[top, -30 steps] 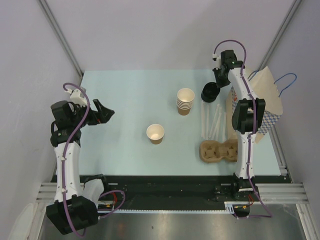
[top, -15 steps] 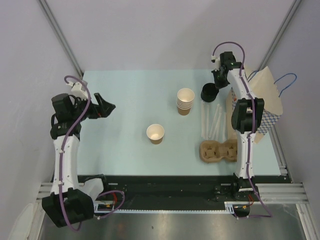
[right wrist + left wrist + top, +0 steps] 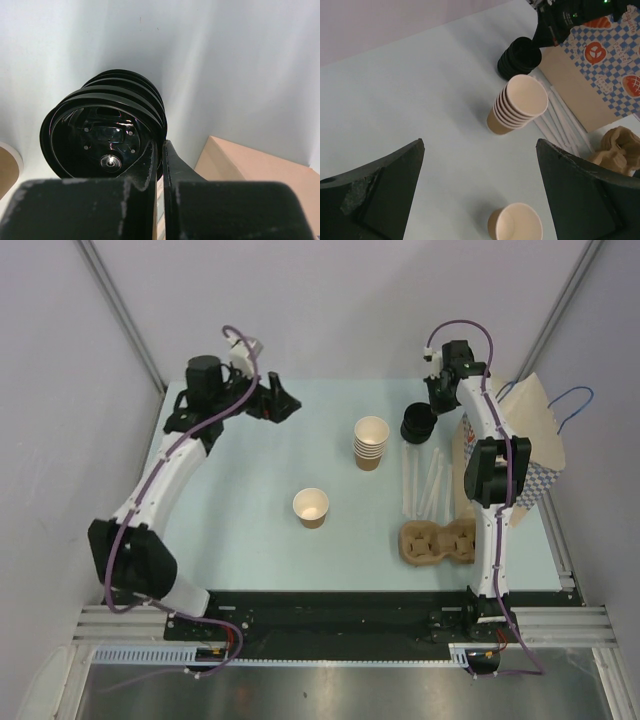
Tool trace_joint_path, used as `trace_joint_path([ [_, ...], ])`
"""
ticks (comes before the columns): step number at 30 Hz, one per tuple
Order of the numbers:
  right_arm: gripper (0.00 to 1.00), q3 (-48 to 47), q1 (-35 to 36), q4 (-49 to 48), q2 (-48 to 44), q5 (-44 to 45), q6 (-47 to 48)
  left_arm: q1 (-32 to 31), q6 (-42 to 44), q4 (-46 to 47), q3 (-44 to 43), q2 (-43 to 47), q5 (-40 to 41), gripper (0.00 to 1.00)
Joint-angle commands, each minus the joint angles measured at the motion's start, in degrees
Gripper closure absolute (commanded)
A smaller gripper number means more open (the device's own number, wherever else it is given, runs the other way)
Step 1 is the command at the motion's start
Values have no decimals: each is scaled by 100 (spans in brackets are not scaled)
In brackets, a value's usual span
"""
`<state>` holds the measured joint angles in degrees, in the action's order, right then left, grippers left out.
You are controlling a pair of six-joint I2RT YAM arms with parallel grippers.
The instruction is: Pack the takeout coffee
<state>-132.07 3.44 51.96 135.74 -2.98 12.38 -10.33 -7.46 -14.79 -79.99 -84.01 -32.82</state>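
Observation:
No cup with a black lid on it shows in any view. A single lidless tan cup (image 3: 311,507) stands mid-table, also in the left wrist view (image 3: 517,223). A stack of lidless tan cups (image 3: 371,443) (image 3: 519,102) stands behind it. A stack of black lids (image 3: 417,424) (image 3: 102,127) stands upright at the back right. My right gripper (image 3: 428,412) (image 3: 161,146) is shut, pinching the rim of the nearest black lid. My left gripper (image 3: 284,405) (image 3: 480,145) is open and empty, high above the table's back left.
A paper bag with a checked print and blue handles (image 3: 520,440) (image 3: 600,60) lies at the right edge. White wrapped straws (image 3: 425,485) lie beside it. A brown pulp cup carrier (image 3: 438,542) sits at the front right. Grey walls close the back and sides.
My left arm has swung from the table's left edge up and forward to the back left, gripper still open. My right gripper and the lids have barely shifted.

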Motion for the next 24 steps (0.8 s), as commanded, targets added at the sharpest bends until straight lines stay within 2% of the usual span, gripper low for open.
trace_joint_path([
  [1,100,-144,-80,-55,-452,-149,-192,-662,-34,810,-1164,-896,504,0],
  [6,100,-196,-98,-99,-470,-194,-411,-1129,-211,1047,-2711,-2511,794,2],
  [9,100,-240,-107,-81,-452,-185,-499,-1305,-422,1153,-3582,-3451,681,3],
  [14,100,-337,-142,-125,-426,-299,-676,-1613,-106,1452,-4121,-4280,540,4],
  [20,100,-346,-177,-222,-417,-369,-869,-1613,-422,1698,-5016,-5257,92,3],
  [24,100,-354,-186,-239,-382,-413,-913,-1621,-616,1997,-5088,-5582,-67,3],
])
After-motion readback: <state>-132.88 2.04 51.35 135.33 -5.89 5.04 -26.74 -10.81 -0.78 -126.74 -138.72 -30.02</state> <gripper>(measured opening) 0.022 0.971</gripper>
